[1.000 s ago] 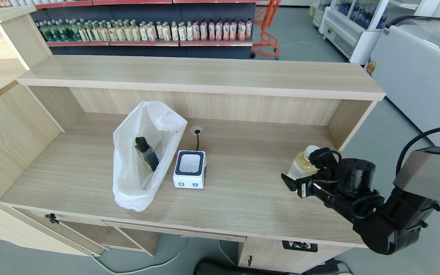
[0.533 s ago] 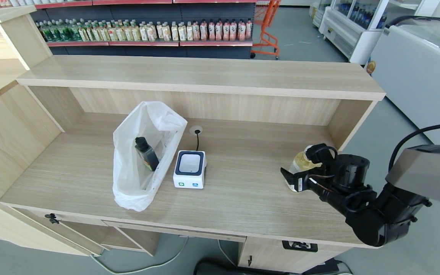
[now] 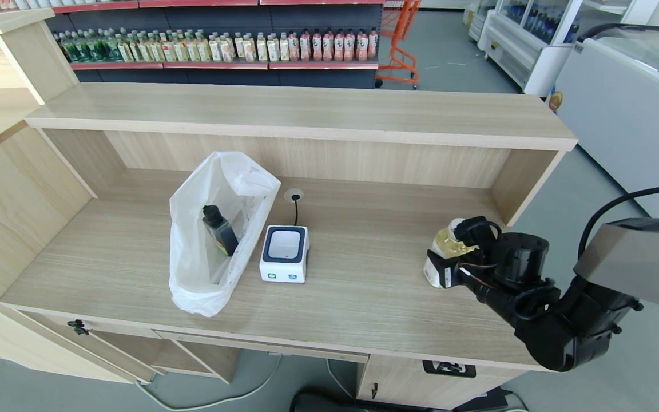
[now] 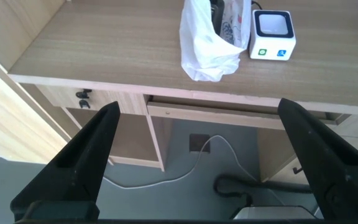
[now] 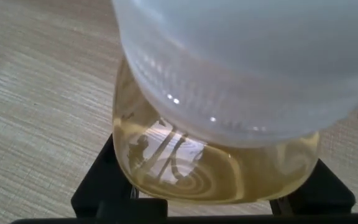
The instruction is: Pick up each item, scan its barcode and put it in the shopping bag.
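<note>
A clear bottle of yellow liquid [image 3: 443, 249] with a white cap stands on the counter's right side. My right gripper [image 3: 451, 258] is around it, fingers pressed on both sides of its lower body. In the right wrist view the bottle [image 5: 216, 155] sits between the two black fingers [image 5: 107, 190]. A white shopping bag [image 3: 192, 269] stands open at the left, with a dark bottle [image 3: 219, 230] inside. The white scanner [image 3: 284, 253] sits just right of the bag. My left gripper [image 4: 204, 162] hangs open above and in front of the counter's front edge, holding nothing.
The wooden counter [image 3: 364, 286] has a back wall and a raised ledge [image 3: 306, 111] above it. A cable runs from the scanner to a hole at the back. A drawer front [image 4: 229, 115] lies under the counter edge, with bag [image 4: 207, 43] and scanner [image 4: 272, 35] above.
My right arm has moved in to the left around the yellow bottle, and its fingers have drawn in against the bottle's sides. The bag and the scanner have not moved.
</note>
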Motion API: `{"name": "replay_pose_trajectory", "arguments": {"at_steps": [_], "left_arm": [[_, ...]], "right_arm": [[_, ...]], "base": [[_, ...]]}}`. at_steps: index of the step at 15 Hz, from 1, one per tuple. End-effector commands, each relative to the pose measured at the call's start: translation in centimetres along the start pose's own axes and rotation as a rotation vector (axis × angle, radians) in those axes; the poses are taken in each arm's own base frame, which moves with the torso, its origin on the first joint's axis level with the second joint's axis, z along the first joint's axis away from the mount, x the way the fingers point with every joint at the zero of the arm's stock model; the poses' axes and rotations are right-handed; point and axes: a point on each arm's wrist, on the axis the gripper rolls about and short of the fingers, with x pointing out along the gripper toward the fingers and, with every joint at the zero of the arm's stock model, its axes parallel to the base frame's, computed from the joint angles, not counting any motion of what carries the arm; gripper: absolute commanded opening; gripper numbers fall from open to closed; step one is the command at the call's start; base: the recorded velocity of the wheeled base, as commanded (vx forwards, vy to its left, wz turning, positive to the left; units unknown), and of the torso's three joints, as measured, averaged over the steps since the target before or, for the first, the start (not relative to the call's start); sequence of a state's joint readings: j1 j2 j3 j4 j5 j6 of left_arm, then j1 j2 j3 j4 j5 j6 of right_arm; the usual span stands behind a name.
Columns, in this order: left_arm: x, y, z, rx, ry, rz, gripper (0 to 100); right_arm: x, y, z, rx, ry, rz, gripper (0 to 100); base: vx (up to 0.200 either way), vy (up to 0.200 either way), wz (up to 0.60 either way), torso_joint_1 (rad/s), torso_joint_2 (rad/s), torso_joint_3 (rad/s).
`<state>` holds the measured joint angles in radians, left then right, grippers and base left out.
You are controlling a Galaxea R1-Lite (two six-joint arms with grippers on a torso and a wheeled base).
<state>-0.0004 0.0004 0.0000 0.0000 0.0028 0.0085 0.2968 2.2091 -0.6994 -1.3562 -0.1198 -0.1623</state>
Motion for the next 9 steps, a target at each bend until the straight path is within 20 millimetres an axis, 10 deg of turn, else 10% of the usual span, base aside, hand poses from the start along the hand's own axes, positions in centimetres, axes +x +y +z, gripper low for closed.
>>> {"name": "replay_pose_trajectory", "arguments": {"at_steps": [1,6,9], "left_arm": [[0.0,0.0,0.0,-0.001,0.0,-0.001,100],[0.0,0.0,0.0,-0.001,0.0,-0.002,100],[0.0,0.0,0.0,0.001,0.0,0.001,100]], "right_arm": [[-0.1,-0.2,0.3,-0.01,-0.001,-0.03,0],[-1.6,-0.2,3.3,0.214,-0.025,-0.005,0],[-6.9,-0.2,7.3,0.353,0.059,0.207,0]], "base": [[0.0,0.0,0.0,0.0,0.0,0.0],[0.0,0.0,0.0,0.0,0.0,0.0],[0.0,0.0,0.0,0.0,0.0,0.0]]}}
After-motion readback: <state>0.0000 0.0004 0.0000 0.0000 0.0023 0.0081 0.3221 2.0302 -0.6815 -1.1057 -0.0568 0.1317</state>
